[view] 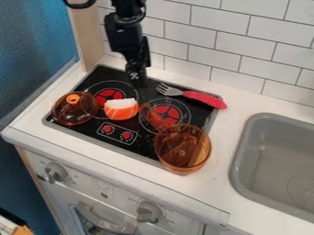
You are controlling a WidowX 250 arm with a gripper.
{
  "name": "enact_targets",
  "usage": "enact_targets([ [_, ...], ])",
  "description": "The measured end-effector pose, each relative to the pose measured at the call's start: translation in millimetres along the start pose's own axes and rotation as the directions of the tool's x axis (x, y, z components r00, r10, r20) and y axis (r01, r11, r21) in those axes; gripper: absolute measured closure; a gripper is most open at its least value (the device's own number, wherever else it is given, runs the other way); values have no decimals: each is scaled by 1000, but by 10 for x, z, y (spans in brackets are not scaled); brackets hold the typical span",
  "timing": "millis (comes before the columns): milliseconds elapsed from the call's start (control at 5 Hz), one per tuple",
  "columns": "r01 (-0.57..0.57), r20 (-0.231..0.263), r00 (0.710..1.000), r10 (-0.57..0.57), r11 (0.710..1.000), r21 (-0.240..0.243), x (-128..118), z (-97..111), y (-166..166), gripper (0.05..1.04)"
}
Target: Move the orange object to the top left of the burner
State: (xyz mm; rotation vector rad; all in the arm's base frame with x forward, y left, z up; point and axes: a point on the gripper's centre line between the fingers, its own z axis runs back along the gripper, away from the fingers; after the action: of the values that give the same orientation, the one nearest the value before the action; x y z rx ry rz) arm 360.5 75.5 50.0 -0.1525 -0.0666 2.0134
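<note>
On the black toy stovetop, the orange-and-white toy sushi piece is set nearer the front edge than the black two-finger gripper (its opening cannot be told; nothing is seen held).

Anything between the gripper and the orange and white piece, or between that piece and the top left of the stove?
Nothing visible blocks the gripper from the piece, or the piece from the stove's top left. The lid sits left of that path.
</note>
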Motion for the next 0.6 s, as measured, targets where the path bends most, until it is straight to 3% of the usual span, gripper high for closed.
enact_targets([
  [200, -25, 28, 999, 25, 1000, 5, 192, -66, 53, 83],
  [600, -42, 83, 996, 40, 999, 26, 316, -261, 120, 83],
])
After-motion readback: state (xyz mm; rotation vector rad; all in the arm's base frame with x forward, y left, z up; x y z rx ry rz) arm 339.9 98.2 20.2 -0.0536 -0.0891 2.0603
